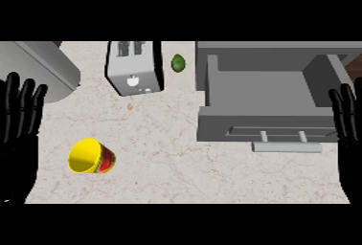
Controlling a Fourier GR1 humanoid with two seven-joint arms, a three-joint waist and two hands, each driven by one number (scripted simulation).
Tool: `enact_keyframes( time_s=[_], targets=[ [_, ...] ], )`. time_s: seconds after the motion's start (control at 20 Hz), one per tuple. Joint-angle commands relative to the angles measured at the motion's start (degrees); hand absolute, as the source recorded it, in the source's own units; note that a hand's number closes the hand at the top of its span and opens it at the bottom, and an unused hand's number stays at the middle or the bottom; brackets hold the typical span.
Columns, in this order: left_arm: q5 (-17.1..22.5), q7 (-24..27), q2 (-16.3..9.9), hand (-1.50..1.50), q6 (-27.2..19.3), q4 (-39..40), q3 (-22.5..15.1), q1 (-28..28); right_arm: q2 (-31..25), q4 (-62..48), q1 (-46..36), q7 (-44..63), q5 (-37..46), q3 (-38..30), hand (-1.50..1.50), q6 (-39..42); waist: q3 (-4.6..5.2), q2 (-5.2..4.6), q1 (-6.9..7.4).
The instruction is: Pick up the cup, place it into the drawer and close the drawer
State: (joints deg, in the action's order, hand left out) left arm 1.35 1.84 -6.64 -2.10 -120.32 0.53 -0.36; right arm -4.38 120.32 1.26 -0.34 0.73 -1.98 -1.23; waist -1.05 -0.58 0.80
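A yellow cup [90, 157] with a red and green side stands upright on the marble counter at the lower left, its mouth facing up. The grey drawer [262, 91] stands pulled out at the upper right, its inside bare, with a pale bar handle [286, 146] on its front. My left hand [20, 112] rests open at the left edge, fingers up, a short way left of and above the cup. My right hand [346, 112] rests open at the right edge, beside the drawer's right wall. Neither hand touches anything.
A silver toaster [133, 68] stands at the back centre, with a green lime-like fruit [179, 62] to its right. A large grey rounded vessel [42, 67] fills the back left corner. The counter runs on past the bottom of the view.
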Motion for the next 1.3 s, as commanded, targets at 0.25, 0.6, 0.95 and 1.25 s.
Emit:
enact_keyframes(
  time_s=[0.25, 0.6, 0.95, 1.25],
  targets=[
    [19.07, -0.67, -7.59, -1.50, 20.94, -6.41, -4.13, 7.59, -2.03, 0.36, -3.23, 1.02, -1.54, -2.95, -1.50, 0.63, 1.12, 0.85, 0.07],
    [33.14, 0.08, -9.12, -1.50, 30.40, 0.94, 2.71, 20.85, -3.24, -2.12, -1.87, 2.35, 1.43, 1.58, -1.50, 4.10, 1.09, 0.64, -0.15],
    [31.95, 1.38, -10.17, -1.50, 34.92, 17.86, 8.94, 12.40, -3.78, -2.24, -0.20, 0.26, 0.25, 0.54, -1.50, 6.64, 1.06, 0.58, -0.97],
    [24.23, 6.90, -9.44, -1.50, 35.93, 24.48, 13.20, 11.97, -4.99, -5.58, -3.83, 1.33, -1.17, -2.47, -1.50, 7.52, 1.06, 0.58, -0.78]
  ],
)
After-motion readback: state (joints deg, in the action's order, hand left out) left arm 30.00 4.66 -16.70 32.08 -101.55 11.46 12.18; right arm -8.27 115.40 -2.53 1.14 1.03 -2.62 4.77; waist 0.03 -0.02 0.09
